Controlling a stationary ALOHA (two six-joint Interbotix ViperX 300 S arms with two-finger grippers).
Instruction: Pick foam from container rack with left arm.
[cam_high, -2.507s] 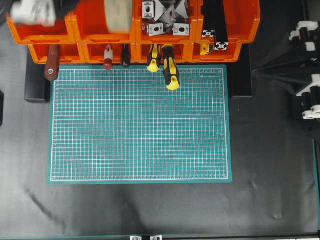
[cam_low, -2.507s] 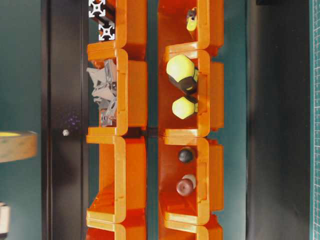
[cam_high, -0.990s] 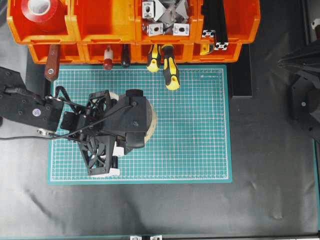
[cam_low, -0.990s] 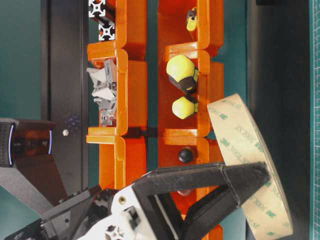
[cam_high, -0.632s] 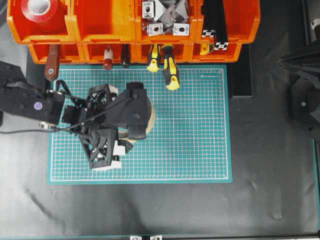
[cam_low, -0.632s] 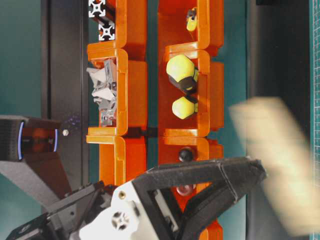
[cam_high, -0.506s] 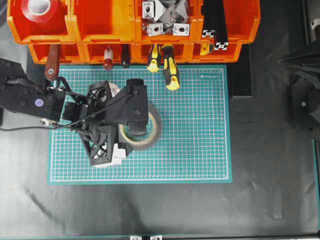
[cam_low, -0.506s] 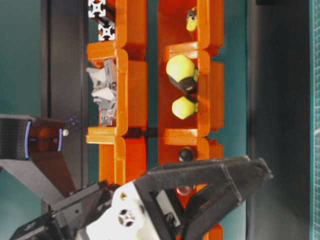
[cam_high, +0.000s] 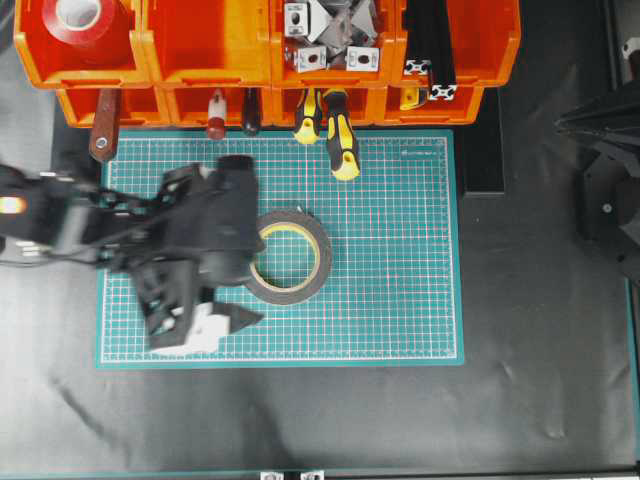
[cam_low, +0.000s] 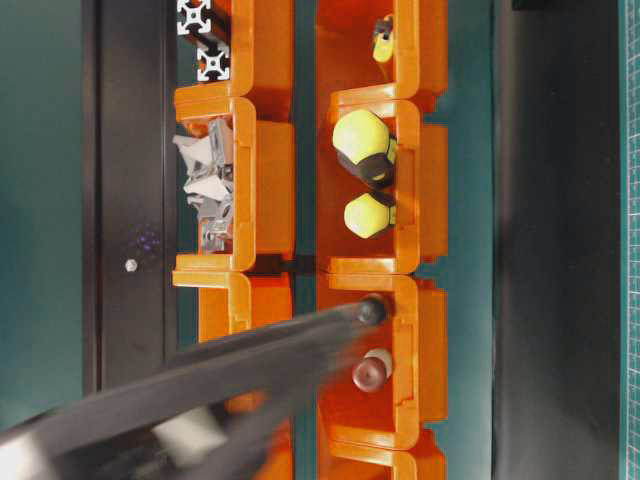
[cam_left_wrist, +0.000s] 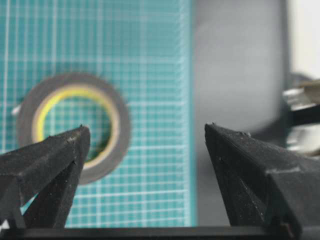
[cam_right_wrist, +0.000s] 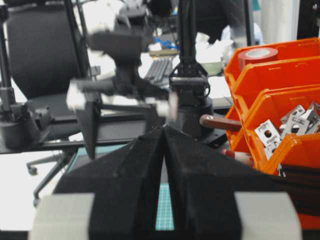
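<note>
Foam (cam_high: 289, 257) lying flat on the green mat (cam_high: 400, 300), out of the container rack (cam_high: 270, 60)
Left pincer (cam_high: 190, 300) is released and blurred, jaws spread wide with nothing between them, just left of the roll; right pincer (cam_right_wrist: 164, 165) is clenched, its jaws pressed together, empty

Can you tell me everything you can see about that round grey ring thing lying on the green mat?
The foam is a roll of tape shaped like a ring: dark grey outside, with a thin yellow rim inside. It lies flat on the green cutting mat, and the mat's grid shows through its hole. Nothing holds it. The left gripper is open, just to its left in the overhead view.
</note>
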